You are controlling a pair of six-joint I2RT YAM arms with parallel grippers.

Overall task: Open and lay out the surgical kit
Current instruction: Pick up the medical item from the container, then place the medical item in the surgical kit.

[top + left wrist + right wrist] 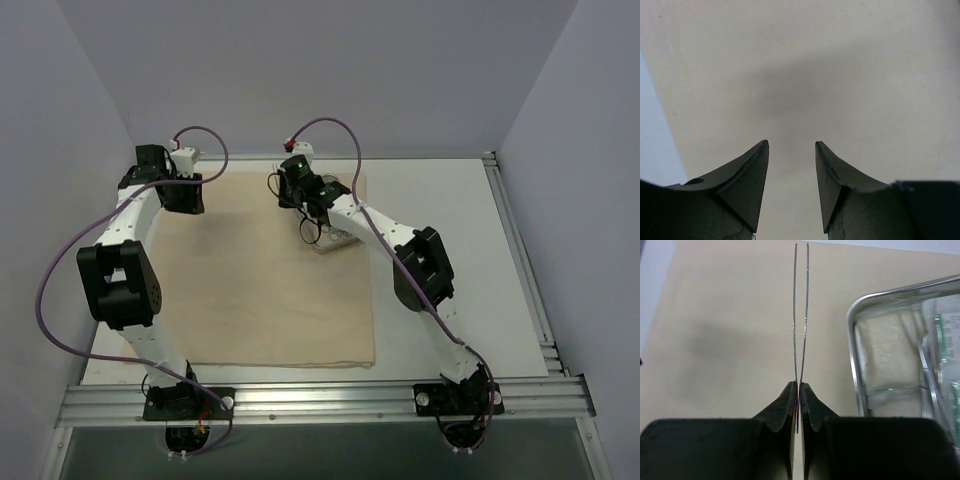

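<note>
The beige cloth wrap lies spread flat on the table. A small steel tray sits on it at the back, also seen as the tray under the right forearm. It holds a white gauze pad, a clear packet and a thin metal instrument. My right gripper is shut on thin metal tweezers, whose two blades point away over the cloth, left of the tray. My left gripper stands open and holds nothing, above bare cloth near its far left corner.
In the top view, the left gripper is at the cloth's back left and the right gripper at the back middle. White table borders the cloth on the right. Grey walls enclose the table.
</note>
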